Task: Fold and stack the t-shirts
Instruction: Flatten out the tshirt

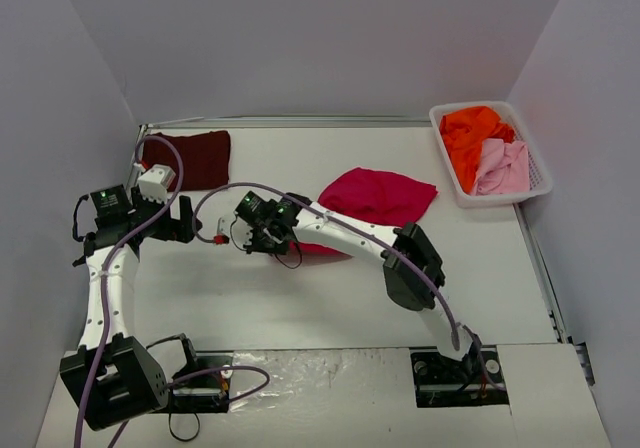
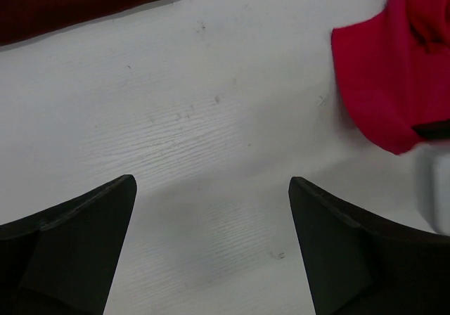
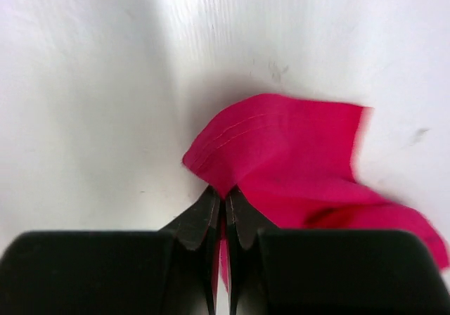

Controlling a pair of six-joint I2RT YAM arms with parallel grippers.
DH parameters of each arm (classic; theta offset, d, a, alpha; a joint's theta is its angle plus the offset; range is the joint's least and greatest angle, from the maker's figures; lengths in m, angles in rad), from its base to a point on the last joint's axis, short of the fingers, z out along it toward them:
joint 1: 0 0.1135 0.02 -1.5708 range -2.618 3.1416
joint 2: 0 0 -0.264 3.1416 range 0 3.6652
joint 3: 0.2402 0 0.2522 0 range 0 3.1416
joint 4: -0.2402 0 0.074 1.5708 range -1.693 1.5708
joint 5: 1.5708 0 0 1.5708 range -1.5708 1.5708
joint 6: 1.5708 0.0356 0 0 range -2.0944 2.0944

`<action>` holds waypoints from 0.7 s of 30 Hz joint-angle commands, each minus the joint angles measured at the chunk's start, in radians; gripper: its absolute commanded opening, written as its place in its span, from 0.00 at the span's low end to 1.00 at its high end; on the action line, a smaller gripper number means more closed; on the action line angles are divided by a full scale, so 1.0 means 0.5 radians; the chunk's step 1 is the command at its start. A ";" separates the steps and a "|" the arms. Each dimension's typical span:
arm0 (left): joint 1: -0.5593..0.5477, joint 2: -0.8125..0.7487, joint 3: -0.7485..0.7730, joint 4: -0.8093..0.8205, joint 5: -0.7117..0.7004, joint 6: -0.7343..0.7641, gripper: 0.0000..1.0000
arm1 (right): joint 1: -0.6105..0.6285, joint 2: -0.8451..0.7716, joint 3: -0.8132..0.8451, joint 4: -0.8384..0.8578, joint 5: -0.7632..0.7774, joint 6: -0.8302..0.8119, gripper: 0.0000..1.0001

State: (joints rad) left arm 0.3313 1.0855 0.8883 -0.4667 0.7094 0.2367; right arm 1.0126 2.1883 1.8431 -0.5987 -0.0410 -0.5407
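The right pincer (image 3: 225,201) is clenched on the crimson-red t-shirt (image 3: 288,160). Its 2 dark fingers (image 3: 204,220) are pressed together, a sliver of red cloth shows in the slit between them, and a stitched hem edge fans out just beyond the tips. In the top view this arm reaches across toward the left half of the white tabletop (image 1: 300,303). The bulk of the shirt lies in a rumpled heap near the middle, toward the far side, and 1 corner of it is drawn toward the near left, under the arm.

The left pincer (image 2: 211,185) is released. Its 2 black fingers stand wide apart above bare tabletop and touch no cloth. In its wrist view the crimson-red shirt's edge shows at the right and is well apart from the fingers.

The dark maroon t-shirt (image 1: 195,158) lies flat as a neat rectangle at the far left corner of the tabletop, beside the left arm. Only its lower edge enters the left wrist view, at the top left.

At the far right stands a white mesh basket (image 1: 447,163). It holds 2 crumpled shirts: an orange t-shirt (image 1: 472,133) toward the far end and a pale pink t-shirt (image 1: 503,168) touching it on the near side. The basket is well apart from both pincers.
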 commanded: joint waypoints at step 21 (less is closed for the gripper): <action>0.040 -0.036 0.113 -0.027 0.057 0.021 0.95 | -1.497 -0.990 -0.130 -0.125 -0.743 -0.099 0.00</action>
State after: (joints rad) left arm 0.3428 1.0855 0.8925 -0.4736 0.7033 0.2497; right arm 0.3233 1.6806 1.8610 -0.6655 -0.2813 -0.5598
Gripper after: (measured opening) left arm 0.958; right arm 0.004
